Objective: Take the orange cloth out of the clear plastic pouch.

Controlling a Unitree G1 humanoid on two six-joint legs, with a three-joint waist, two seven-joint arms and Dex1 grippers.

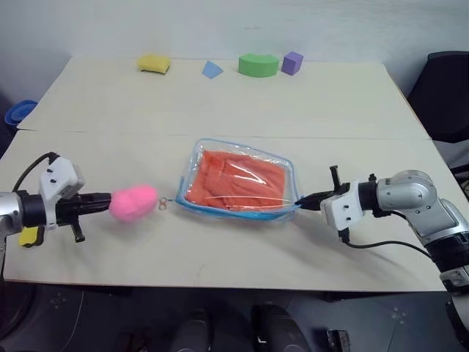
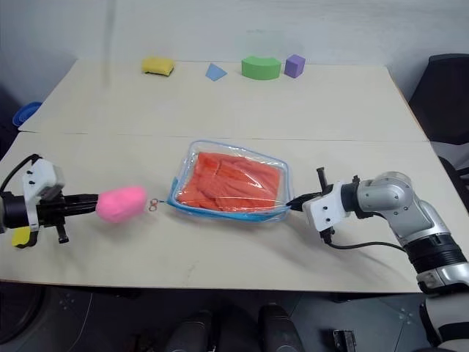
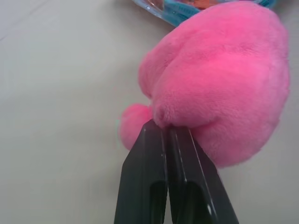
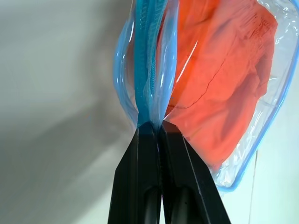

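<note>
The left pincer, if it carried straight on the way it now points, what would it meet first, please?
The left pincer is already shut on the pink pompom. Straight on, it would probably meet the clear plastic pouch next, near its left corner.

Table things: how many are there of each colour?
Yellow: 2, the sponge and the thing under the left arm
Blue: 1, the triangle block
Green: 1, the arch block
Purple: 1, the cube
Pink: 1, the pompom
Orange: 1, the orange cloth
Clear: 1, the clear plastic pouch
Total: 8
</note>
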